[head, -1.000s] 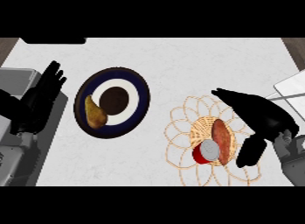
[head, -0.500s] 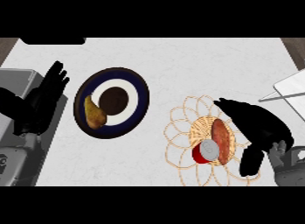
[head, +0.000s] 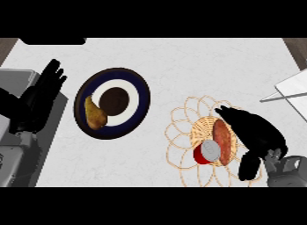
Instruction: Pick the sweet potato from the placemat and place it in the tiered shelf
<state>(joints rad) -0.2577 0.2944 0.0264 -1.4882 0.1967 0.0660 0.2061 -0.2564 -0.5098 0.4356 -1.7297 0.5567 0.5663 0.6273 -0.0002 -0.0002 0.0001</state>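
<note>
We see the sweet potato (head: 224, 139) lying on the woven placemat (head: 181, 118), right hand (head: 253, 132) just over it.

A red can (head: 207, 153) touches its left side. Our right hand's fingers arch beside the potato, not yet closed round it. Left of the mat sits a dark plate (head: 139, 88) bearing a pear (head: 94, 113). Our left hand (head: 29, 103) rests open far left. The tiered shelf (head: 301, 90) stands at right.

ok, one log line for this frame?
phase: reach | right hand: open, over sweet potato on placemat | left hand: open, resting
</note>
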